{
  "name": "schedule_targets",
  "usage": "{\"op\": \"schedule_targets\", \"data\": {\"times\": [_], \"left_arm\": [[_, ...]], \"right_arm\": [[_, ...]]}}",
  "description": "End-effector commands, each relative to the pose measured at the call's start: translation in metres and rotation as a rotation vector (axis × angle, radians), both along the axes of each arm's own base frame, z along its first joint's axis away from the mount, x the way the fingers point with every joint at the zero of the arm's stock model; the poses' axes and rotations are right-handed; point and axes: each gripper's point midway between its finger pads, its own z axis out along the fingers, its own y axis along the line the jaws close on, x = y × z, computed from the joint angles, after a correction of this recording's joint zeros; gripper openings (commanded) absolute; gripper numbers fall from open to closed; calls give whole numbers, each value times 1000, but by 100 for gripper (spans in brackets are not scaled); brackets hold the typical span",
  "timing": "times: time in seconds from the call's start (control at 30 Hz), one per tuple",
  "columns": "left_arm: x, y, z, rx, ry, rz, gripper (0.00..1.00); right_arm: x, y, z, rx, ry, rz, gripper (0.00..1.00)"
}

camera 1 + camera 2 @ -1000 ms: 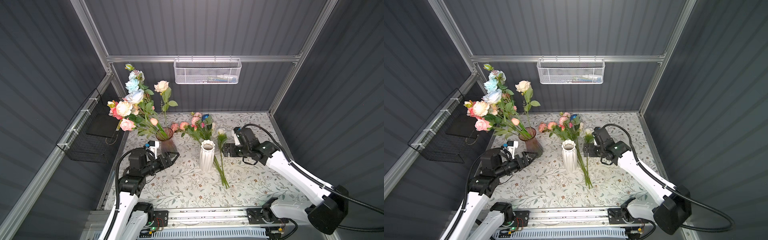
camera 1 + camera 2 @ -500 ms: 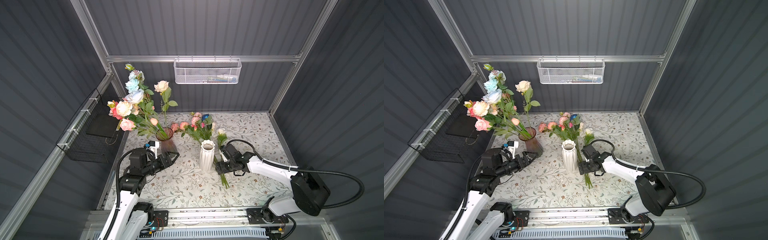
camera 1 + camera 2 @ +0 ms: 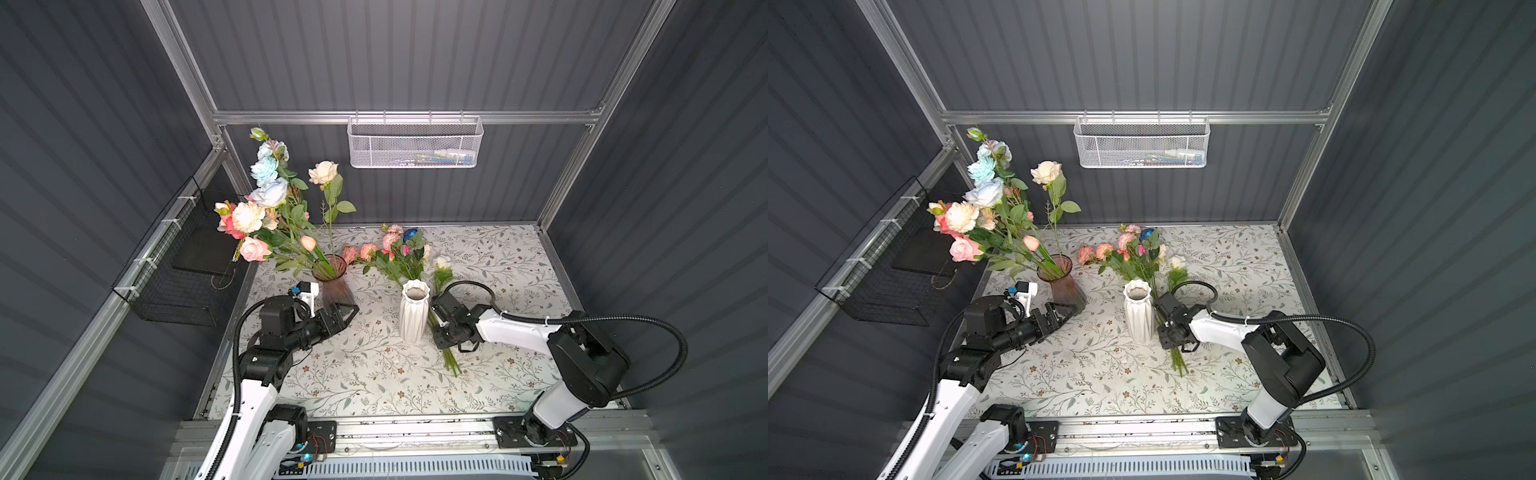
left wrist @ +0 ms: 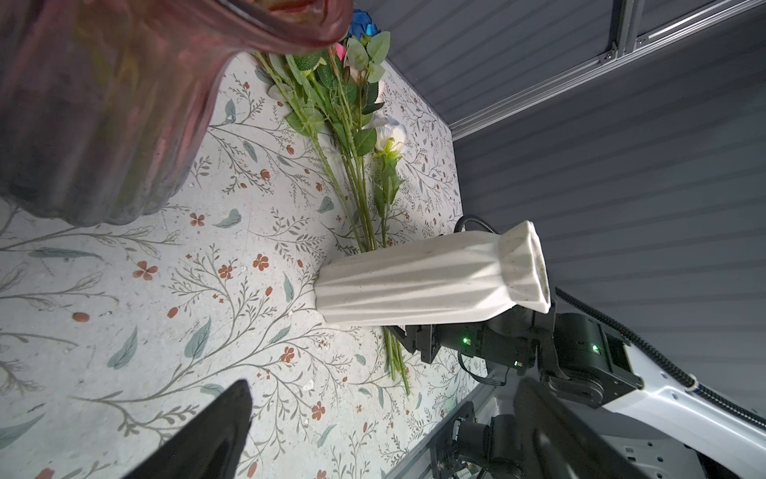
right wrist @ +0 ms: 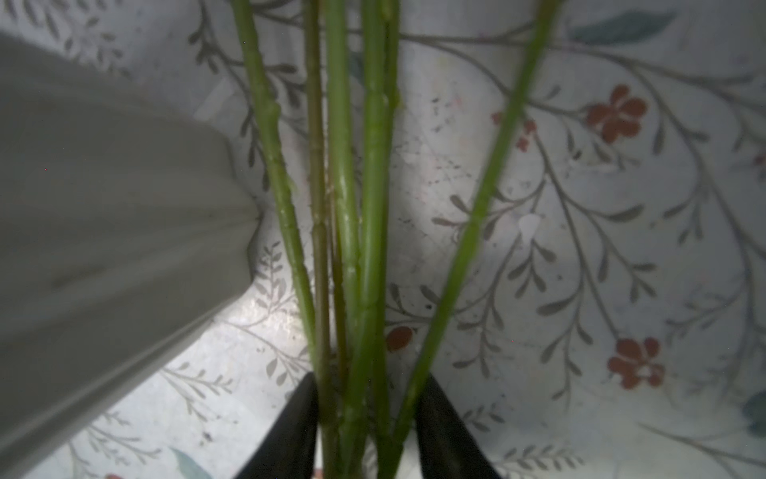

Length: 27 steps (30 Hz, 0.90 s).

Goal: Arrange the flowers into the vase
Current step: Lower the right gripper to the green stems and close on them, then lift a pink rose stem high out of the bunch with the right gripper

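Now my right gripper (image 5: 369, 414) holds the flowers (image 5: 344, 207) at their stems, just beside the white vase (image 5: 103, 207); my left gripper (image 3: 347, 311) is open.

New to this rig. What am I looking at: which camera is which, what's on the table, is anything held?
Two robot arms, each ending in a two-finger gripper, work over a flower-patterned table. Both top views come from one overhead camera head. Each wrist view comes from a camera riding on an arm.

On the table stand a pink vase full of flowers and a white vase that looks empty. Loose flowers lie beside the white vase.

The left gripper is open and holds nothing, near the pink vase. The right gripper, seen close in its wrist view, is pinching the stems of the loose flowers.
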Motion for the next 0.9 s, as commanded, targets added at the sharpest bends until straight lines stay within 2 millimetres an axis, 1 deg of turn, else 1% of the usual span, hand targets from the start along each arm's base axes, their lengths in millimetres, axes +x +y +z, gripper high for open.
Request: {"op": "schedule_targets", "data": {"times": [0.0, 0.13, 0.23, 0.4, 0.53, 0.63, 0.67, 0.7, 0.73, 0.77, 0.8, 0.83, 0.87], "left_arm": [[-3, -4, 10, -13, -23, -24, 100], [-6, -6, 17, -17, -43, -31, 100], [-8, -8, 20, -21, -49, -37, 100], [-12, -11, 19, -26, -52, -51, 100], [-13, -15, 19, -24, -56, -62, 100], [-13, -19, 24, -27, -70, -69, 100], [-13, -21, 25, -28, -76, -74, 100], [-13, -23, 27, -28, -81, -78, 100], [-13, -25, 27, -27, -85, -82, 99], [-13, -27, 30, -27, -94, -88, 100], [-14, -30, 32, -24, -100, -95, 100], [-14, -33, 32, -20, -104, -101, 100], [-14, -38, 33, -17, -108, -109, 100]], "right_arm": [[2, -8, -2, -34, -6, -47, 27], [5, -18, -2, -47, -26, -116, 14], [8, -31, -2, -43, -38, -199, 1], [11, -59, 1, -34, -53, -333, 0], [8, -83, 0, -24, -36, -433, 0], [6, -95, 0, -19, -35, -469, 0], [5, -96, 1, -11, -34, -474, 5], [6, -95, 3, 1, -37, -466, 12], [8, -92, 8, 23, -54, -446, 23], [10, -91, 15, 41, -76, -437, 34], [12, -90, 22, 54, -98, -426, 42], [14, -88, 31, 74, -125, -410, 48], [15, -88, 41, 86, -150, -403, 52]]}}
